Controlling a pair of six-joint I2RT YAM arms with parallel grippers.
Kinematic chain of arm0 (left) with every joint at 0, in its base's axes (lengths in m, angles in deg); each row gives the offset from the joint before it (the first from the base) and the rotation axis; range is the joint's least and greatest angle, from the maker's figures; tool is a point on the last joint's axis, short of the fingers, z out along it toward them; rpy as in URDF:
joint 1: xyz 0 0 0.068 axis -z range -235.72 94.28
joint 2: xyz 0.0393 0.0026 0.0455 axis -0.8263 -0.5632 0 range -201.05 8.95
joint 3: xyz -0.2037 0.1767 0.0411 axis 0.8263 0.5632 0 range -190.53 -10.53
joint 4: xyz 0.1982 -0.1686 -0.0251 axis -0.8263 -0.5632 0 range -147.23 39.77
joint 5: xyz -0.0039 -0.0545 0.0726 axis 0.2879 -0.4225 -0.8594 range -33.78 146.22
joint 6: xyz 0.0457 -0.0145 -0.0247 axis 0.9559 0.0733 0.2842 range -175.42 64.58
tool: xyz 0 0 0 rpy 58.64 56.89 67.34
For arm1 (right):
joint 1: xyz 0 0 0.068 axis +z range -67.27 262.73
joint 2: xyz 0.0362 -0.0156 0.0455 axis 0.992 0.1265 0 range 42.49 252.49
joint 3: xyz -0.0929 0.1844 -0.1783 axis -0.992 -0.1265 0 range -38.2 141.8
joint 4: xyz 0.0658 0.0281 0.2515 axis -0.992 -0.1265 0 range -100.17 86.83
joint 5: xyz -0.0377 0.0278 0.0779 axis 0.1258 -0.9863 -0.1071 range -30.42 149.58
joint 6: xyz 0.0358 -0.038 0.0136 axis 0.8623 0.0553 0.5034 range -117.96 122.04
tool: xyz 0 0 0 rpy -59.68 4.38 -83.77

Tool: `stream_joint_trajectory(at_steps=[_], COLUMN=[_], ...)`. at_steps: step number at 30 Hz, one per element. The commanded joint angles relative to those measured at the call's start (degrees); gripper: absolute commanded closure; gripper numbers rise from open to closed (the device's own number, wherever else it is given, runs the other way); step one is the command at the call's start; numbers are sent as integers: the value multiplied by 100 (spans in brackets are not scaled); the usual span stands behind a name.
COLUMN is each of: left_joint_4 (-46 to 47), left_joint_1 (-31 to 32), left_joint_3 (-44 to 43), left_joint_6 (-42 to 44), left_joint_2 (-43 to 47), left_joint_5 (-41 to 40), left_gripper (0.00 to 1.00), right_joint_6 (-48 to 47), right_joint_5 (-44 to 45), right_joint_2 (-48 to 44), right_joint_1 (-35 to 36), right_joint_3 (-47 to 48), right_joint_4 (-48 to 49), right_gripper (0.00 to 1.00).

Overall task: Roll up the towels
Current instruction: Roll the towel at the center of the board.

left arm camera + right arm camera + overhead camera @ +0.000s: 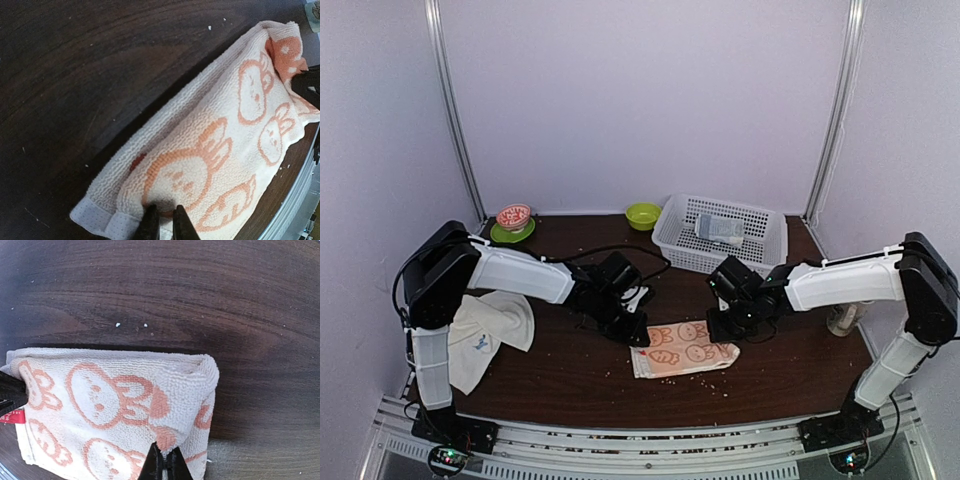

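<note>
The cream towel with orange-pink cartoon faces (685, 348) lies folded on the dark table between my two arms. My left gripper (638, 335) is at its left end. In the left wrist view that gripper (165, 216) is closing on a raised fold of this towel (225, 135). My right gripper (723, 330) is at the towel's right end. The right wrist view shows it (165, 460) shut on a lifted corner of the towel (100, 400), which is pulled up into a peak. A plain cream-white towel (490, 325) with a small blue mark lies crumpled at the left, partly under my left arm.
A white basket (767, 255) at the back right holds a grey-blue rolled towel (720, 229). A green bowl (643, 215) and a green plate with a red patterned bowl (513, 218) stand at the back. A pale bottle (842, 320) stands by the right arm. Crumbs dot the table.
</note>
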Motion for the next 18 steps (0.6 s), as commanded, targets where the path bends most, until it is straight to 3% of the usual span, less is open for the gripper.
stream_joint_trajectory(at_steps=[1,5,9,11,18], left_joint_4=[-295,-256,-250,-245,-241], left_joint_1=[13,13,13,13,13], left_joint_3=[276,331,333,332,367], left_joint_6=[-24,-40,-59,-72,-110], left_joint_2=[-126,-129,-135,-133,-120], left_joint_5=[-72,-109,-128,-128,-143], left_gripper=[88,90,90,91,91], right_joint_6=[29,59,191,347,1319], right_joint_5=[375,380,204,75,-551], right_joint_2=[-254,-626,-990,-1222,-2147], right_joint_1=[-28,-353,-481,-513,-636], right_joint_3=[9,-485,-892,-1106,-2179], right_joint_4=[-219,-211,-78,31,731], right_gripper=[100,98,59,48,39])
